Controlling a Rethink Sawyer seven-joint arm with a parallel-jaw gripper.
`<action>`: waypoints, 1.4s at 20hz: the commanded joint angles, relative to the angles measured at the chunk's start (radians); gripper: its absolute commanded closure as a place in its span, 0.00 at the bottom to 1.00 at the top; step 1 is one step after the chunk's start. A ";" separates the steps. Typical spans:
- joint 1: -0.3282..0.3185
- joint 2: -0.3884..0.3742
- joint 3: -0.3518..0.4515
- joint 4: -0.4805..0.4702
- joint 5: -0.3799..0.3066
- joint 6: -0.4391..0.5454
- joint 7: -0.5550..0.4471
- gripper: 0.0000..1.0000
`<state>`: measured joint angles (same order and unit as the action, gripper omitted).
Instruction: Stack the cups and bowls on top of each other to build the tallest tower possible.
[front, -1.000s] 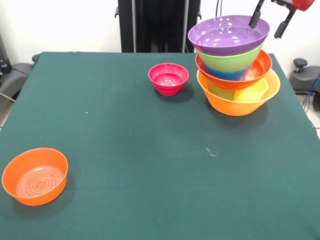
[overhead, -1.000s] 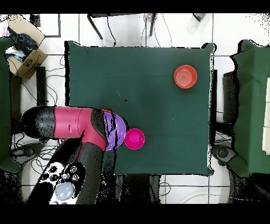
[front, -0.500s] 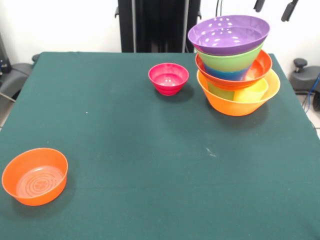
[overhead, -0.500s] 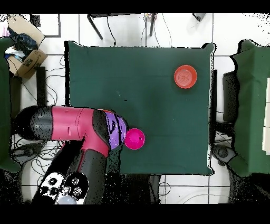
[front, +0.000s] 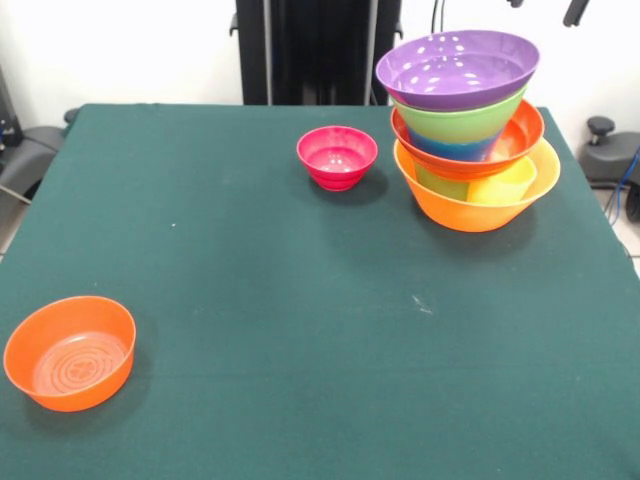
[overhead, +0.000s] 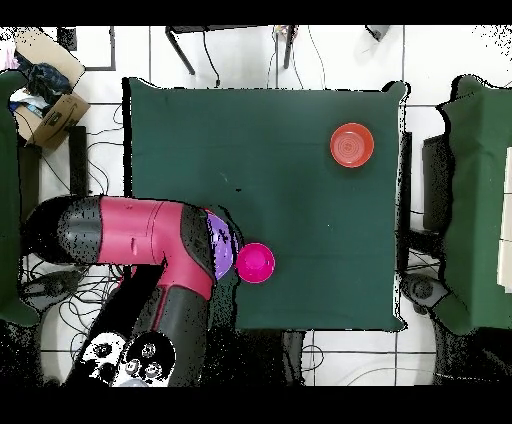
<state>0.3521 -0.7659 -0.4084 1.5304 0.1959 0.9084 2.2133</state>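
Front view, left to right. Small orange bowl (front: 69, 351) sits alone at lower left of the frame, upright, mouth up — well apart from everything else. Small pink bowl (front: 337, 156) sits upper centre, also upright, near the tower (front: 467, 130) but not touching it.

Tower stands at upper right: big orange bowl (front: 478, 197) at the base with a green and a yellow cup showing inside it, red-orange bowl (front: 515, 139) above, then lime green bowl (front: 462, 121) with blue showing under it, purple bowl (front: 457, 67) on top.

Gripper (front: 545, 8) shows only as two dark tips at the top edge, above and slightly right of the purple bowl; the tips stand apart with nothing between them — released, empty.

Key relation: the pink bowl lies down-left of the gripper in frame, and is by far the closer of the two loose bowls. Judgement: pink is the likely next pick. Round bowls, no long axis to align to; a rim pinch looks likely.

In the overhead view the arm (overhead: 150, 240) covers most of the tower.
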 joint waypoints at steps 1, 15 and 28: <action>-0.089 0.009 0.099 -0.099 -0.027 0.118 0.006 0.00; -0.216 0.033 0.138 -0.215 -0.077 0.224 -0.083 0.00; -0.273 0.051 0.181 -0.280 -0.122 0.248 -0.151 0.00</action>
<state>0.1087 -0.7655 -0.3674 1.2789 0.1608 1.0710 2.2133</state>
